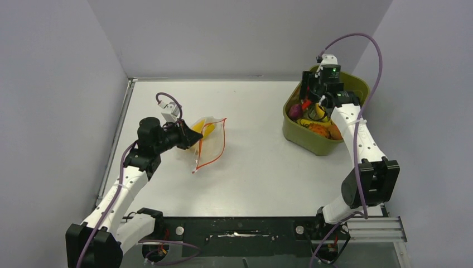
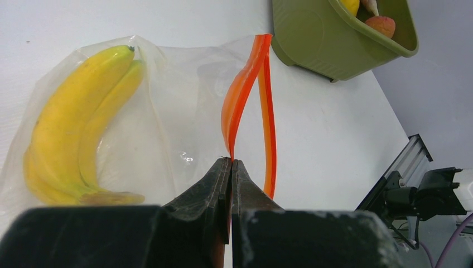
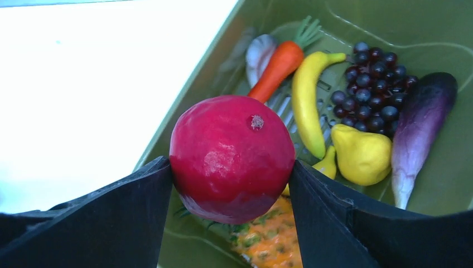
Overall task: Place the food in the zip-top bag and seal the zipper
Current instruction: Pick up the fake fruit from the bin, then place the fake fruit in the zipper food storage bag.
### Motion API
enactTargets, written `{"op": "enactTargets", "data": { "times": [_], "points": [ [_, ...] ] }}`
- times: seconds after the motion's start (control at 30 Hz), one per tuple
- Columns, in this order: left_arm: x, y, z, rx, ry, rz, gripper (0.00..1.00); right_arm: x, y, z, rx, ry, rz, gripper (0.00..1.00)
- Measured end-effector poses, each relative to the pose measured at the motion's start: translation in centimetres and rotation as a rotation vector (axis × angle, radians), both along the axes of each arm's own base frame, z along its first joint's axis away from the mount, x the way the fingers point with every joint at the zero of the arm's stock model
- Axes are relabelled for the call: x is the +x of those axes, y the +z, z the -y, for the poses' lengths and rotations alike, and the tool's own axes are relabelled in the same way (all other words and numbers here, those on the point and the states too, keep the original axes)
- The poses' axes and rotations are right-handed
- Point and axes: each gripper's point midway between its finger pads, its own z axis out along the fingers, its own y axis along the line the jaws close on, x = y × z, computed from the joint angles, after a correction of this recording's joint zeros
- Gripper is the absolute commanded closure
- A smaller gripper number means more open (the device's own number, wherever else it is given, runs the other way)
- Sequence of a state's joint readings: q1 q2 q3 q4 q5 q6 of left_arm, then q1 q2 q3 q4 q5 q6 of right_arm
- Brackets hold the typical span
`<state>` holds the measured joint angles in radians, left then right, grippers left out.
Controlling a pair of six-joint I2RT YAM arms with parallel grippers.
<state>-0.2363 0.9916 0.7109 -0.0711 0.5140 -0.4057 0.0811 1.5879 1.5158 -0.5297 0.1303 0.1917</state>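
Zip-top bag (image 1: 207, 142) lies left of centre on the table (image 1: 262, 167), holding only bananas (image 2: 78, 123). Left gripper (image 2: 231, 164) pinches its open zipper (image 2: 245, 95). Right gripper (image 3: 230, 170) clamps a red fruit (image 3: 231, 145) over the green bin (image 1: 307, 142). Most food is not yet bagged, and sealing is not done.

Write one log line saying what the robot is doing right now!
left jaws: shut on zipper | right jaws: holding red fruit over green bin | bag: bananas inside, mouth open
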Motion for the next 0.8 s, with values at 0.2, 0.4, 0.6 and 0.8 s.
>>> {"op": "enactTargets", "data": {
  "times": [0.2, 0.4, 0.6, 0.8],
  "points": [
    [0.1, 0.1, -0.2, 0.001, 0.008, 0.003, 1.00, -2.2, 1.9, -3.1, 0.023, 0.086, 0.064, 0.32],
    [0.0, 0.4, -0.2, 0.000, 0.012, 0.015, 1.00, -4.1, 3.7, -7.9, 0.065, 0.222, 0.124, 0.32],
    [0.0, 0.5, -0.3, -0.001, 0.015, 0.020, 1.00, -7.1, 2.9, -13.8, 0.125, 0.418, 0.145, 0.32],
    [0.0, 0.7, -0.3, -0.001, 0.017, 0.026, 1.00, -9.5, 0.8, -18.0, 0.188, 0.551, 0.109, 0.32]
  ]
}}
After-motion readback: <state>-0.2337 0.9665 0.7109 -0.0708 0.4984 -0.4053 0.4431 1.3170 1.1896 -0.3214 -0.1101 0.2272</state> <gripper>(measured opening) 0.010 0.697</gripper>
